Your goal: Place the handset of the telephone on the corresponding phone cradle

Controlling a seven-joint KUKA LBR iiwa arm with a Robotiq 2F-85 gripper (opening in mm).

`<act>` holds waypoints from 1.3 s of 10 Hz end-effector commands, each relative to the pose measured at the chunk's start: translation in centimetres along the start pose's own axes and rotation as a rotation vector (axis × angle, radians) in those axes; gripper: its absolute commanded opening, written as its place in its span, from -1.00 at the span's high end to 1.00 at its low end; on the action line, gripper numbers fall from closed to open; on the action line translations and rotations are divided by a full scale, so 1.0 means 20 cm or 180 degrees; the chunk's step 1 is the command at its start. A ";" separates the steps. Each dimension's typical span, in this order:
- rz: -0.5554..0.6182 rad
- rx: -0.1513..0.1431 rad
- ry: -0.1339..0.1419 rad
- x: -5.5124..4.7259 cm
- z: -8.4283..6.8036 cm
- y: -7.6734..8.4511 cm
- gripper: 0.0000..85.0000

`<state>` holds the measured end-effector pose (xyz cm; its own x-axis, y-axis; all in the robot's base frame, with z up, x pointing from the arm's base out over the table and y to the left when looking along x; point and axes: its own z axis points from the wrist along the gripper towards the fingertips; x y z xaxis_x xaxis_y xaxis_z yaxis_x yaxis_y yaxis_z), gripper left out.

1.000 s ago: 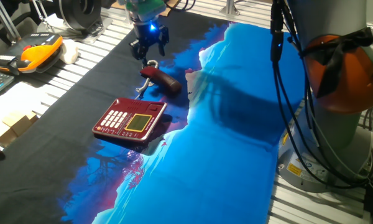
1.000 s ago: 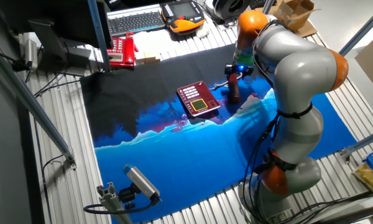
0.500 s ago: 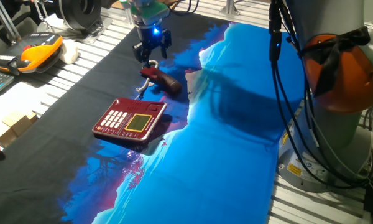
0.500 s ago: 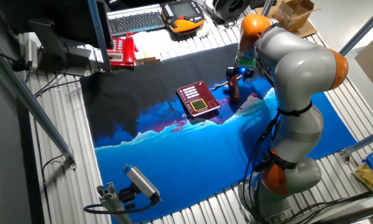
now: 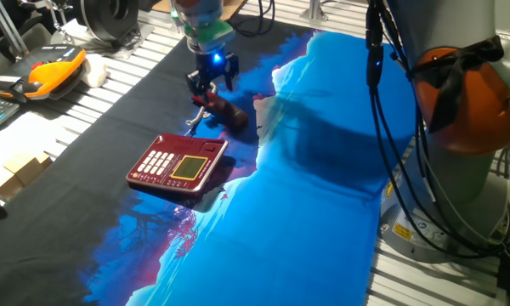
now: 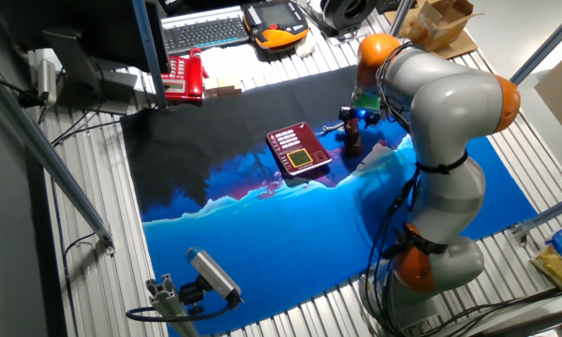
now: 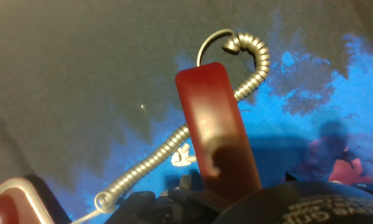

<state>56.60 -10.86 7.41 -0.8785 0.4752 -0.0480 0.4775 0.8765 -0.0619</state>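
One black-and-blue cloth [image 5: 323, 170] covers slatted table [image 5: 127, 76]; hand [image 5: 211, 82] over handset [image 5: 225, 110], grip unclear.

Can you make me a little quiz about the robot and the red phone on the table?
1. True or false: the handset already sits on the phone cradle.
2. What trails from the handset: A) a coiled pale cord, B) a blue ribbon, C) nothing?
3. Fill in: the gripper hangs just ____ the handset.

Key: 1 false, it lies on the cloth beside the phone. 2 A. 3 above.
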 end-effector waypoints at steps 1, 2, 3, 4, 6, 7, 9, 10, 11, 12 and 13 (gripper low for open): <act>-0.0018 -0.0001 0.0009 0.00 0.01 0.00 -0.60; -0.0033 -0.0016 0.0020 0.00 0.02 -0.01 -0.60; -0.0069 -0.0032 0.0043 0.00 0.03 0.00 -0.60; -0.0094 -0.0047 0.0054 0.00 0.04 0.00 -0.60; -0.0142 -0.0054 0.0047 0.00 0.06 0.01 -0.60; -0.0207 -0.0066 0.0064 0.00 0.07 0.02 -0.60; -0.0246 -0.0086 0.0081 -0.01 0.09 0.03 -0.60; -0.0247 -0.0095 0.0085 -0.01 0.09 0.03 -0.60; -0.0247 -0.0100 0.0087 -0.01 0.10 0.03 -0.60; -0.0242 -0.0105 0.0090 0.00 0.11 0.02 -0.60; -0.0246 -0.0105 0.0085 0.00 0.12 0.02 -0.60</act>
<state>56.74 -10.71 5.08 -0.9130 0.4075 -0.0178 0.4079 0.9125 -0.0319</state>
